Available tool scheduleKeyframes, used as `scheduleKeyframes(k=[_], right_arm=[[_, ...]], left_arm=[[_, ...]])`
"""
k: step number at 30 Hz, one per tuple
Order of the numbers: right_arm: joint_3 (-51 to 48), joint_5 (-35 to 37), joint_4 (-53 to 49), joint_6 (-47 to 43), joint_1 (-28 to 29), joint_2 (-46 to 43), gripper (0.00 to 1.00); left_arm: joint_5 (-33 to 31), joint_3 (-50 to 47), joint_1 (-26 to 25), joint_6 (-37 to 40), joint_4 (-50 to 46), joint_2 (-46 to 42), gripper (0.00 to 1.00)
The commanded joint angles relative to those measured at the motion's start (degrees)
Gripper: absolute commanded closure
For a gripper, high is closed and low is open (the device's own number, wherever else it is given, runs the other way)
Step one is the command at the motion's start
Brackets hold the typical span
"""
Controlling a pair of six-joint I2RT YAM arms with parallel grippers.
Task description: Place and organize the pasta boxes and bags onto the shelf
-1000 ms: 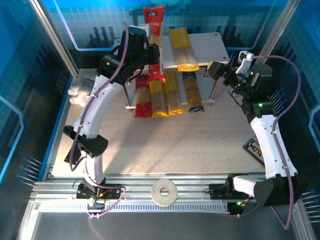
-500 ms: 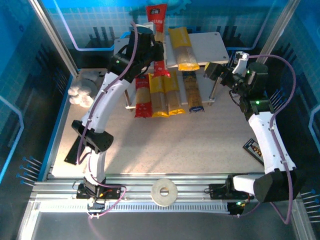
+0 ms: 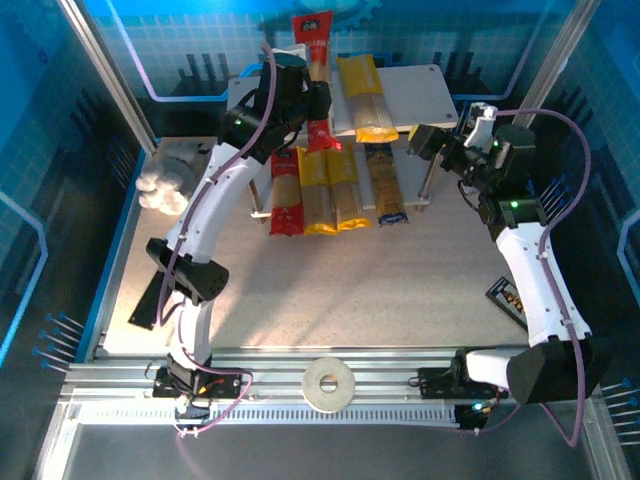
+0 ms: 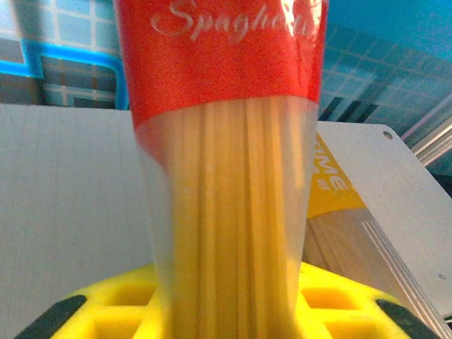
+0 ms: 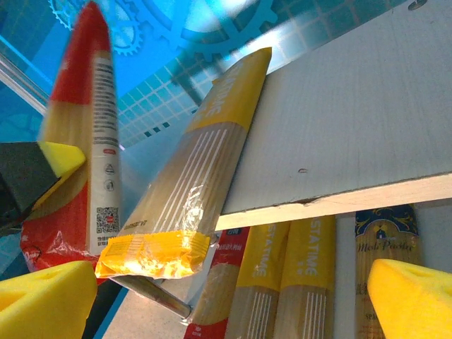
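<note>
The shelf (image 3: 405, 95) stands at the back of the table. On its upper board a yellow pack (image 3: 365, 100) lies flat, and a red pack (image 3: 312, 60) is tilted up in my left gripper beside it on the left, its near end past the front edge. That red pack (image 4: 226, 176) runs between the fingers of my left gripper (image 3: 308, 102); the yellow pads (image 4: 113, 307) sit close on both sides, and I cannot tell whether they press it. The lower board carries a red pack (image 3: 285, 195), two yellow packs (image 3: 330, 190) and a clear, dark-blue-ended pack (image 3: 388, 185). My right gripper (image 3: 425, 140) hangs open by the shelf's right front corner, with nothing between its fingers (image 5: 413, 300).
A white tape roll (image 3: 329, 381) lies on the rail at the near edge. A small dark object (image 3: 508, 300) sits at the table's right edge and a white bundle (image 3: 160, 185) at the left. Metal frame posts stand at both back corners.
My left arm has carried the red pack farther back over the upper board, then held nearly still. My right gripper has shifted slightly and stays open.
</note>
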Motion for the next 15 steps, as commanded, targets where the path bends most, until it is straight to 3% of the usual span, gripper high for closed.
scheduleKeyframes(k=[1,15], right_arm=[[0.86,-1.07,1.94,-0.33,0.79,0.26,0.00],[0.86,-0.85,1.29,-0.58,0.86,-0.39,0.00]], left_arm=[[-1.68,1.54,1.11,-0.20,6.98,-0.49,0.63],[-1.61,-3.70,1.20,-0.46,10.11,-3.60,0.59]])
